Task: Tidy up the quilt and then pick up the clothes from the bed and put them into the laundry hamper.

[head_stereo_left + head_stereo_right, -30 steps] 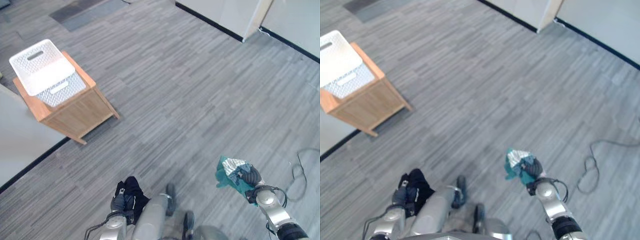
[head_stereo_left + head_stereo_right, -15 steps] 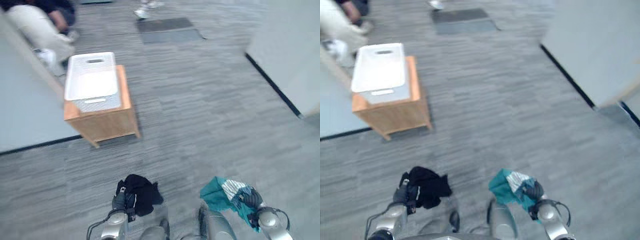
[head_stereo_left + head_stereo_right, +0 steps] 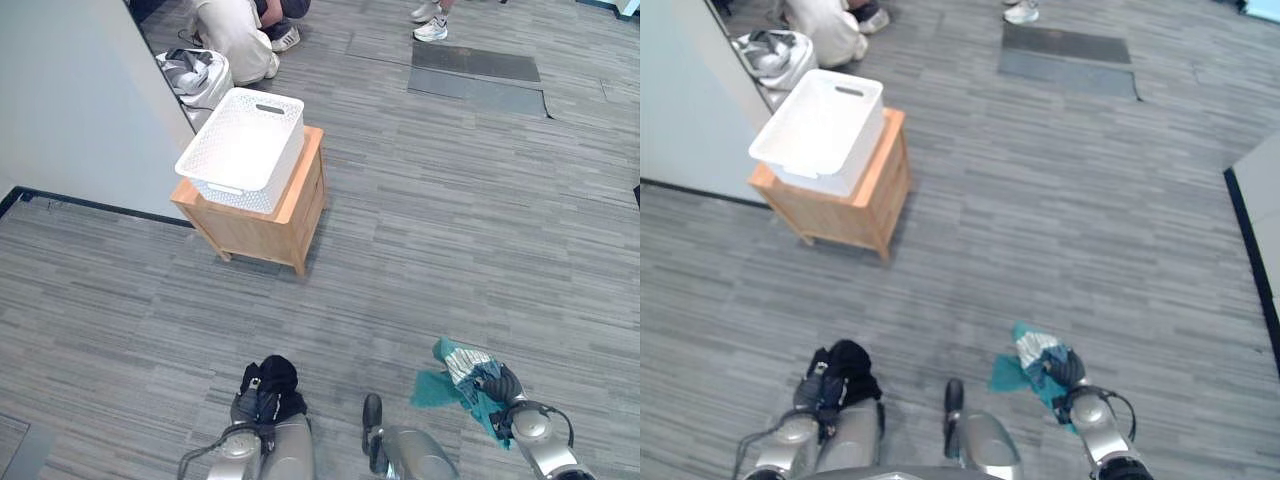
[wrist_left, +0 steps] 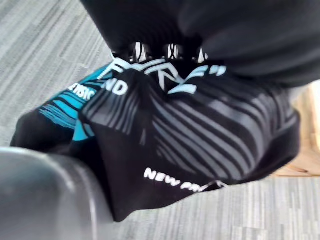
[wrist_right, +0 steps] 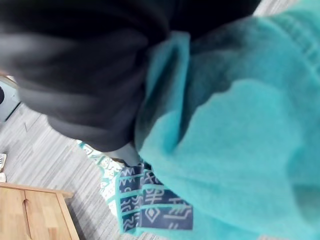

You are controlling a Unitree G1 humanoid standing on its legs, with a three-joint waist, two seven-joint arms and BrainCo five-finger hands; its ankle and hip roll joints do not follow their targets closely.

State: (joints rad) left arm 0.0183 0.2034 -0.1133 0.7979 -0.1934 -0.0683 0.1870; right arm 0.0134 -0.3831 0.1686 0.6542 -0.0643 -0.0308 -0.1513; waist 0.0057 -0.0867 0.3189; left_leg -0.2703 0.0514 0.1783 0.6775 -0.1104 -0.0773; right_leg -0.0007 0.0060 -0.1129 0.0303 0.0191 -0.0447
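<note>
Ahead, left eye view: white perforated laundry hamper [image 3: 243, 150] sits on a small wooden cabinet [image 3: 265, 220] against a grey wall [image 3: 75, 100]. Left robot hand [image 3: 262, 398] is clenched round a black garment [image 3: 275, 378]; right robot hand [image 3: 497, 388] is clenched round a teal garment [image 3: 450, 380] with a striped patch. People's legs and shoes at the far edge.

Right eye view: grey plank floor [image 3: 1060, 230] wide and bare between robot and hamper.

Left wrist view: black patterned cloth bunched against the hand.

Right wrist view: teal cloth fills the grip, cabinet corner beyond.

Risk, my judgement: trailing teal folds could slip loose or snag the hamper rim; hamper might slide off the cabinet if bumped. Wall crowds the left approach; room lies on the right.
</note>
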